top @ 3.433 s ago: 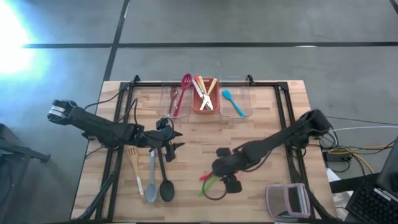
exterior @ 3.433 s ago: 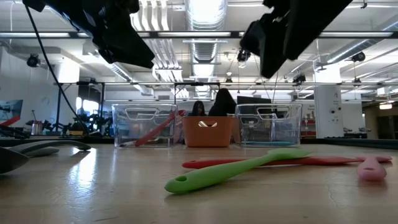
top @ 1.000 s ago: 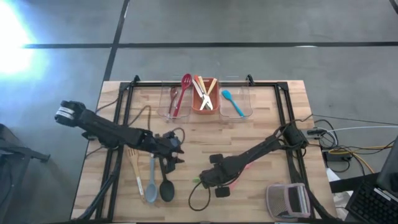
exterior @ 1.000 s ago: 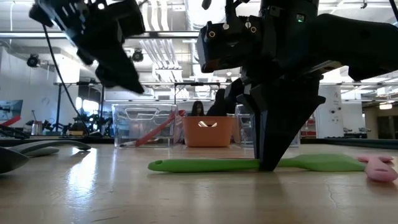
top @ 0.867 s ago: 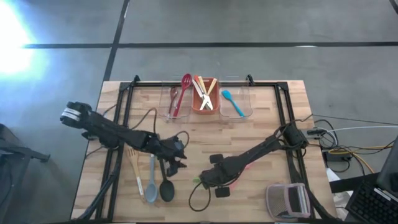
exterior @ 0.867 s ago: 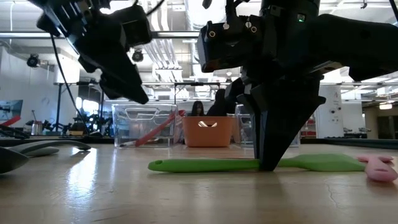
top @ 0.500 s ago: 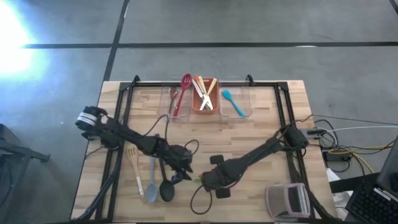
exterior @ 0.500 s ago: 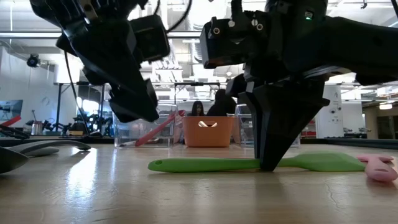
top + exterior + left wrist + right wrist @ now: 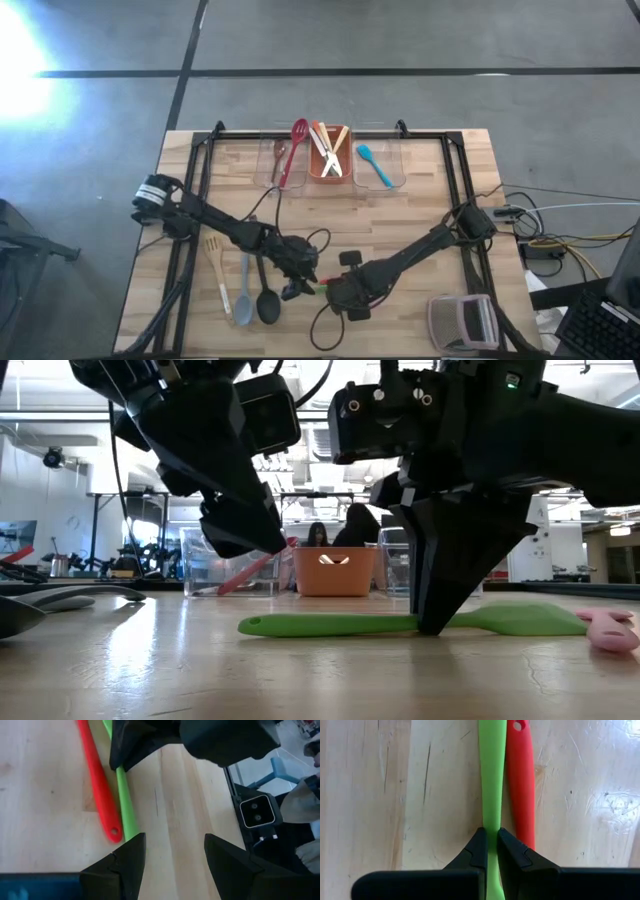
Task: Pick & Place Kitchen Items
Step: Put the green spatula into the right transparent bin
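At the near edge of the pale butcher-block wooden desk (image 9: 420, 190), the right end effector (image 9: 490, 840) is clenched on the slim, smooth handle of the long lime-green plastic spatula (image 9: 492, 785), which lies flat on the wood and is not yet lifted. Just beside it, touching along its length, a glossy red plastic utensil (image 9: 521, 785) with a hanging hole at its end is seen. Over the last seconds the left arm has been swung in from the desk's left side, and the left end effector (image 9: 170, 845) is now poised with its dark fingers parted, holding nothing, just short of the ends of the red and green handles. From this it is judged that the left end effector is coming to take the green spatula's handle from the right one. A pink plastic piece (image 9: 600, 628) rests at the right of the low view. Left of the arms, a wooden fork-spatula (image 9: 215, 268), a grey spoon (image 9: 244, 295) and a black spoon (image 9: 267, 303) lie parallel. Farthest off, clear bins (image 9: 380, 165) flank an orange-red bin (image 9: 330, 165), each already holding utensils.
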